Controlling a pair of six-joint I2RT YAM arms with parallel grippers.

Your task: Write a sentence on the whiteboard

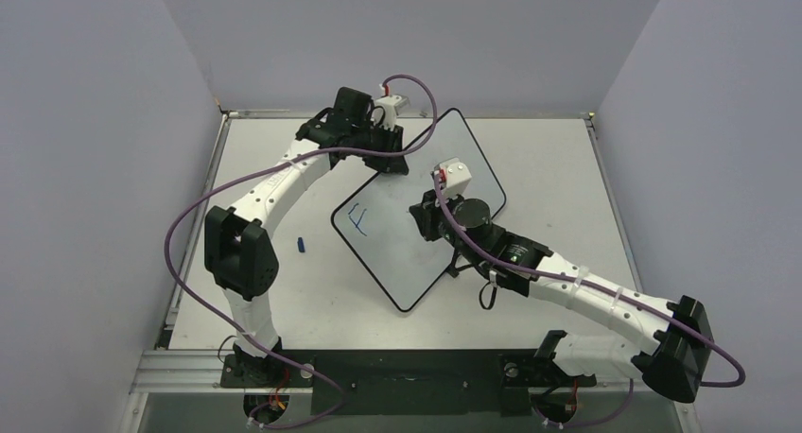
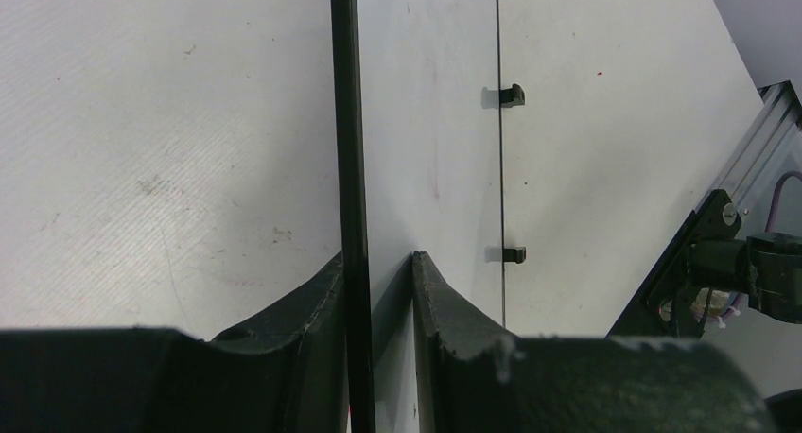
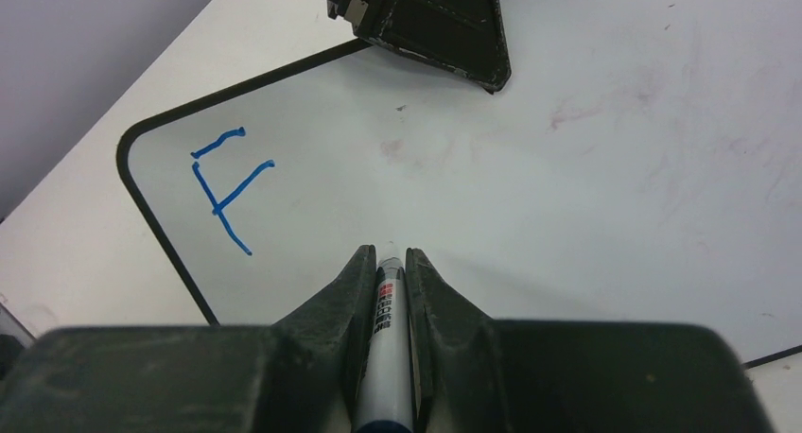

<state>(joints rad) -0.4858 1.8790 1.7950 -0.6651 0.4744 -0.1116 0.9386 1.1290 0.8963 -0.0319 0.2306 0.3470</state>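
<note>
— From above, danger?
— Skidding of the large white black-framed whiteboard (image 1: 397, 258) across the pale desk (image 1: 567, 187) under pen pressure, despite left claw (image 1: 392, 161) pinching its far edge.
— Left wrist?
— Clamped only on the thin frame; slipping possible.
— Right wrist?
— Right claw (image 3: 390, 253) closed on white-barrelled marker (image 3: 386, 357), tip hidden; lone blue handwritten "F" (image 3: 222, 187) ahead, leftward.

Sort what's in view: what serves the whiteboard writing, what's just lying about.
Job: whiteboard, with a blue F written; marker in right gripper; left gripper clamping the board's edge.
Lying about: small blue piece on the table, left of the board.
</note>
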